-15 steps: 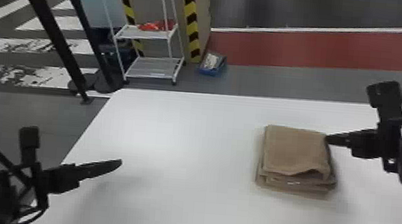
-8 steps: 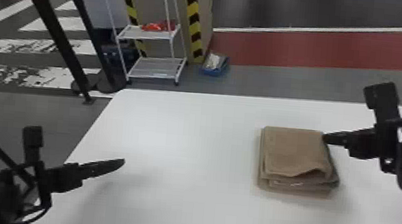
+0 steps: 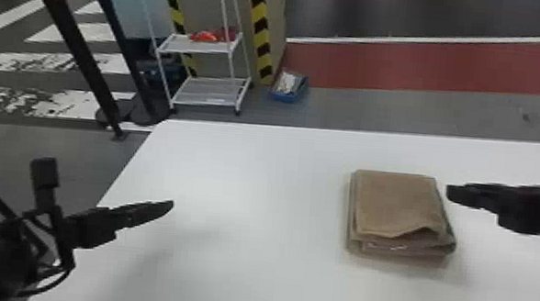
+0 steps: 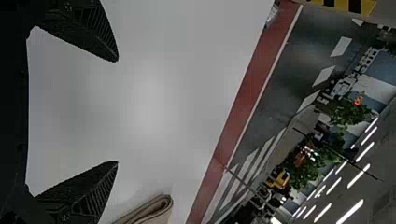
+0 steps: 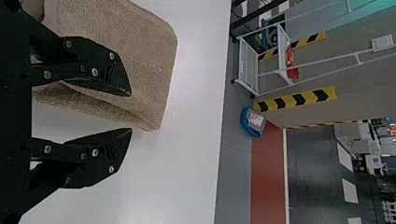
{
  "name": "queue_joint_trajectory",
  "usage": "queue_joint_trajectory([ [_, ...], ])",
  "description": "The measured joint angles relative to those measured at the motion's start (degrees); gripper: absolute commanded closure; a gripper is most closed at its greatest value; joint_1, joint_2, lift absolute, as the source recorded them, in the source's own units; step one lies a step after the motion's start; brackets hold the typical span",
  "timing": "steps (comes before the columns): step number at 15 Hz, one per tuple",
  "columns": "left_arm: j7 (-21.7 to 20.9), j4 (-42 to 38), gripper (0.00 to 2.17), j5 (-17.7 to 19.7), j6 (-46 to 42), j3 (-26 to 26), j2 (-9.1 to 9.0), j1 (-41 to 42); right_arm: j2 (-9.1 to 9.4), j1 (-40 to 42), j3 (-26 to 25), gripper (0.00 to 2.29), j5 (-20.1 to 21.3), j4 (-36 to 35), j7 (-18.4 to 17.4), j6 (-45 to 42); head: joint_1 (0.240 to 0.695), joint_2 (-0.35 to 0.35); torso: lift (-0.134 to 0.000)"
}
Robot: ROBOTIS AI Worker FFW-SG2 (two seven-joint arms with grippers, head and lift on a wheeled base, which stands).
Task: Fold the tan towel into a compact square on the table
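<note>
The tan towel (image 3: 398,206) lies on the table as a thick, roughly square stack of layers, its near edge showing several folds and a slightly raised top flap. Just off the towel's right edge is my right gripper (image 3: 456,194); in the right wrist view that gripper (image 5: 130,112) stands open, the towel (image 5: 135,51) close beside one finger. My left gripper (image 3: 165,206) is over the table's left part, well away from the towel. The left wrist view has the gripper (image 4: 116,112) wide open with nothing between its fingers, and the towel's folded edge (image 4: 152,210) farther off.
The white table (image 3: 242,196) has its far edge beyond the towel and its left edge near my left arm. On the floor behind stand a white shelf cart (image 3: 209,94) and a blue bin (image 3: 290,87). Black stands (image 3: 83,59) rise at the far left.
My right gripper has shifted from the towel's right edge to a small gap off it, toward the right. The towel and the left arm look almost unchanged.
</note>
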Motion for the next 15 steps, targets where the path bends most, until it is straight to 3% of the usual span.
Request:
queue_joint_trajectory([
  [3,1.04,-4.00,0.09,3.32,-0.62,0.51,-3.62,1.72,0.00,7.83,-0.86,0.04,-1.14,-8.74,-2.11,-1.54,0.695,0.209,-0.125],
  [6,6.02,-5.15,0.08,8.36,-12.85,-1.19,-8.07,5.72,0.00,17.92,-1.02,0.05,-3.60,-12.52,-8.02,-17.31,0.695,0.180,-0.125],
  [9,12.25,-5.43,0.09,10.08,-25.84,-5.36,-11.10,10.10,0.00,26.54,-0.38,0.06,-6.04,-13.26,-11.56,-38.73,0.695,0.171,-0.125],
  [11,16.21,-5.70,0.09,9.38,-34.02,-7.17,-13.17,12.91,0.00,32.22,0.84,0.06,-7.79,-13.15,-14.72,-51.21,0.695,0.194,-0.125],
  [13,18.67,-5.95,0.09,6.03,-39.08,-9.26,-13.54,14.55,0.00,36.34,2.07,0.06,-8.12,-12.03,-17.86,-58.00,0.695,0.204,-0.125],
  [15,25.35,-6.87,0.09,1.82,-41.85,-12.50,-13.60,16.25,0.00,38.64,3.17,0.07,-8.00,-11.03,-19.72,-60.79,0.695,0.208,-0.125],
])
